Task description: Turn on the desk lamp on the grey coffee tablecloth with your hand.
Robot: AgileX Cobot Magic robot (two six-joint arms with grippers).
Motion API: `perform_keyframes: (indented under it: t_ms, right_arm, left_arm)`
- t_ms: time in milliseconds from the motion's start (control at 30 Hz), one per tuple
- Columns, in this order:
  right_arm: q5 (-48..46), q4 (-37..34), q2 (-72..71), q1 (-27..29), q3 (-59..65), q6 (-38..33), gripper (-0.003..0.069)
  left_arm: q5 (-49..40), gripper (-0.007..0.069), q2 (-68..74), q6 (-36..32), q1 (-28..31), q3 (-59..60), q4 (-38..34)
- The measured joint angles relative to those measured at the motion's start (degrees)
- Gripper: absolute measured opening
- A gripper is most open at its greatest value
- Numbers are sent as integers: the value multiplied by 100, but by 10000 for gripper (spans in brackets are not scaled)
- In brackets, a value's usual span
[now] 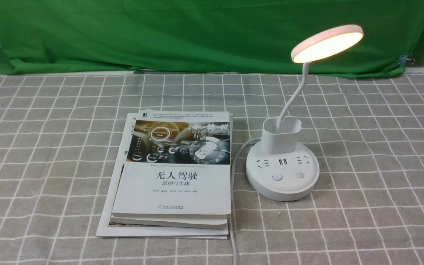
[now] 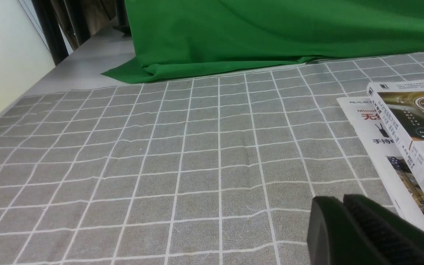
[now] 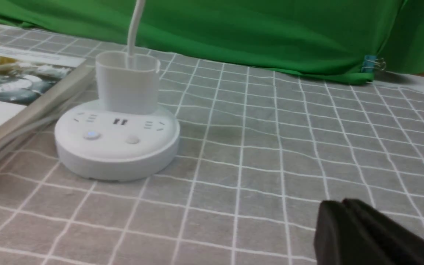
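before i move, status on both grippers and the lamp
Both fingers shut, nothing held. Desk lamp lit, upright on the grey tablecloth. Book stack beside its base, buttons uncovered.

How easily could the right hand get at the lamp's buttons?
Probably yes: the right hand is shut and holds nothing, and only open tablecloth shows between it and the lamp's base.
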State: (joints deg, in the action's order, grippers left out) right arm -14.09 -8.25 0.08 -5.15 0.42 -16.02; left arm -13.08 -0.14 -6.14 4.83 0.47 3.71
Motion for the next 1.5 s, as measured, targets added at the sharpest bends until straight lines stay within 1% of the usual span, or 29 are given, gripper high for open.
perform_keyframes:
  t_ms: [100,533,1500]
  right_arm:
    - [-5,0,0,98,0,0,27]
    - [-5,2,0,92,0,0,29]
    - [-35,2,0,92,0,0,92]
  left_arm:
    - [0,19,0,0,0,0,0]
    - [0,19,0,0,0,0,0]
    - [0,19,0,6,0,0,0]
